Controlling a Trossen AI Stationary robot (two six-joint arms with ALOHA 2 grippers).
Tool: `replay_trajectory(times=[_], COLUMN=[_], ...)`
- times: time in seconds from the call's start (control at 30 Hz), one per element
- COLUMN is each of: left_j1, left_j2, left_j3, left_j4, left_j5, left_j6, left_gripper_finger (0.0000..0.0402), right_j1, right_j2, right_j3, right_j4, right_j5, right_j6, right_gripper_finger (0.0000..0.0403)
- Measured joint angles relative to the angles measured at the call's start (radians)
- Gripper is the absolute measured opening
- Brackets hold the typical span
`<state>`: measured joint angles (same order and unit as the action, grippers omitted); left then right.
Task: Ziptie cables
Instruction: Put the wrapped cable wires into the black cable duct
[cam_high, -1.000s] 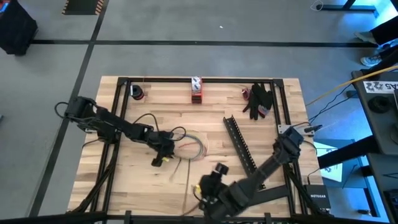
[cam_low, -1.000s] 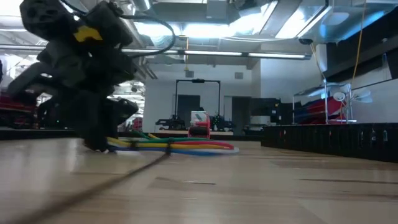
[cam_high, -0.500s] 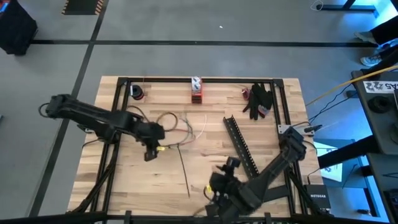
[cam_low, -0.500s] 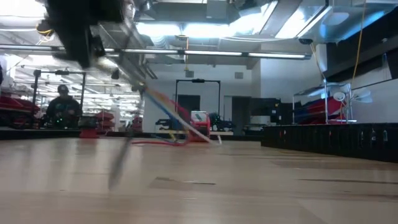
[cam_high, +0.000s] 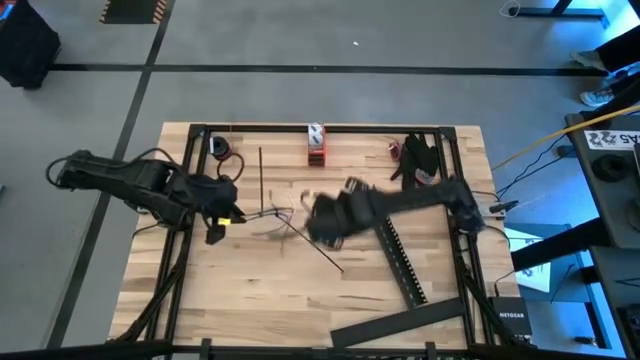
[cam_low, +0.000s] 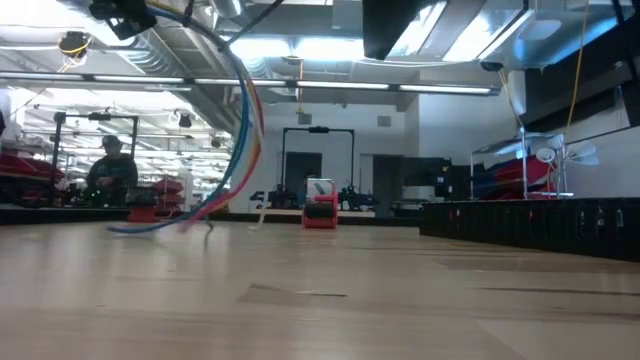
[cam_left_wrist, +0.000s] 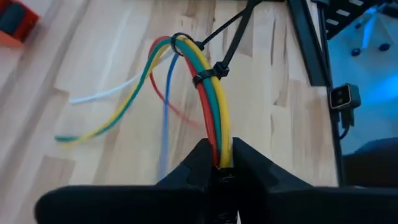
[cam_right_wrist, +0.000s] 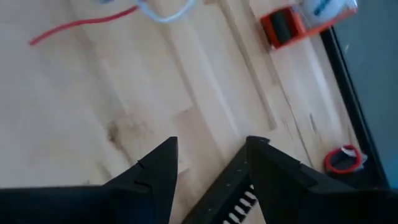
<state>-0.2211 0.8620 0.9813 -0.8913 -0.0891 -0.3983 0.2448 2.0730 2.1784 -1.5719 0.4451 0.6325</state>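
A grey concrete floor (cam_high: 300, 40) surrounds the pale wood-plank surface (cam_high: 250, 290), crossed by a dark line (cam_high: 300, 69). Beyond the surface, the low view opens on a large hall with bright strip lights (cam_low: 400, 87) under an exposed ceiling, a dark doorframe (cam_low: 318, 165) at the far wall, and a seated person (cam_low: 110, 175) among red equipment.

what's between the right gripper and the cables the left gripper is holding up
Only bare wooden table in the right wrist view: the open right gripper looks across it to the cables; the left gripper clamps them.
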Motion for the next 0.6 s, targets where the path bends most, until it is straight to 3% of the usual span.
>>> replay_trajectory(times=[0.23,0.33,0.43,0.6], left_j1=[0.0,0.0,0.0,-0.002], left_j2=[-0.012,-0.012,-0.015,-0.031], left_j3=[0.0,0.0,0.0,0.0], left_j4=[-0.035,-0.066,-0.088,-0.102], left_j5=[-0.021,-0.021,-0.021,-0.025], left_j6=[0.068,0.069,0.065,0.044], left_gripper_finger=[0.0032,0.0032,0.0032,0.0032], right_j1=[-0.196,-0.259,-0.32,-0.401], right_j2=[-0.058,-0.074,-0.105,-0.172], right_j3=[0.0,-0.019,-0.115,-0.397], right_j4=[0.0,0.003,0.002,0.021], right_j5=[-0.232,-0.28,-0.29,-0.321], right_j6=[-0.022,-0.041,-0.039,-0.019], right_gripper_finger=[0.0181,0.0181,0.0181,0.0182])
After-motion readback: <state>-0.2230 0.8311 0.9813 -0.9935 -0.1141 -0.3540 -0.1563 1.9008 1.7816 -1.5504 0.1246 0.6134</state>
